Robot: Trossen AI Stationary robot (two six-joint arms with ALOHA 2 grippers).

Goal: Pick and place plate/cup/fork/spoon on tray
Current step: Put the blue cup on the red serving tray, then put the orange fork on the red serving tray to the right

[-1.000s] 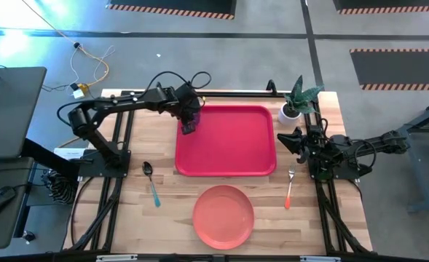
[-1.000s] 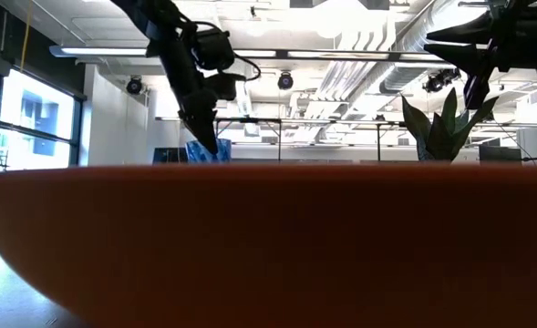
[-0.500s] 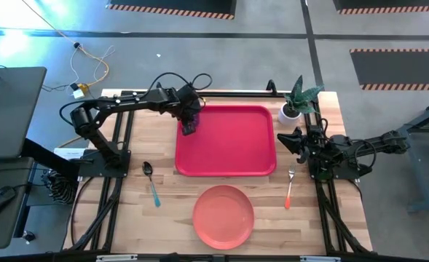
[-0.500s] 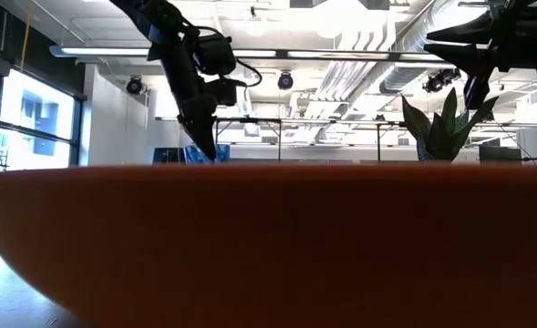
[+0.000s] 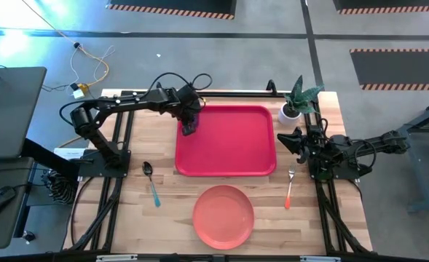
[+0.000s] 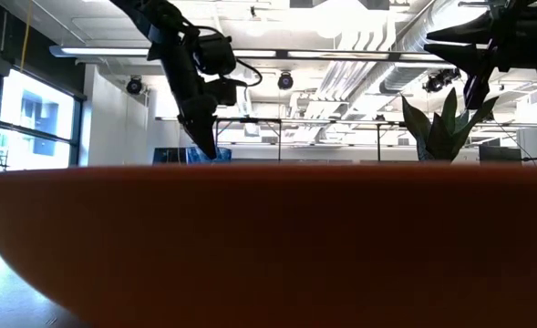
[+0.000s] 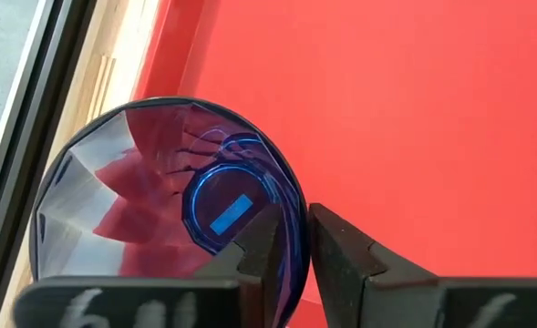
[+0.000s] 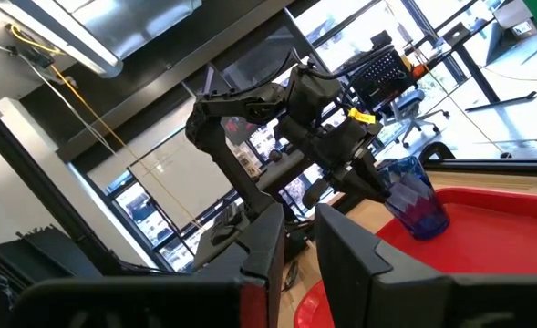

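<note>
Cup (image 7: 163,214) stands upright on the tray (image 5: 232,145) at its far left corner, the left claw (image 7: 291,260) straddling the cup's rim, fingers narrowly apart, grip uncertain; right claw (image 5: 296,140) waits beside the tray, fingers narrowly apart, empty.

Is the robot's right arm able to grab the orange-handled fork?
Probably yes. The orange-handled fork lies alone on bare wood just beside the right gripper, with nothing covering it.
</note>
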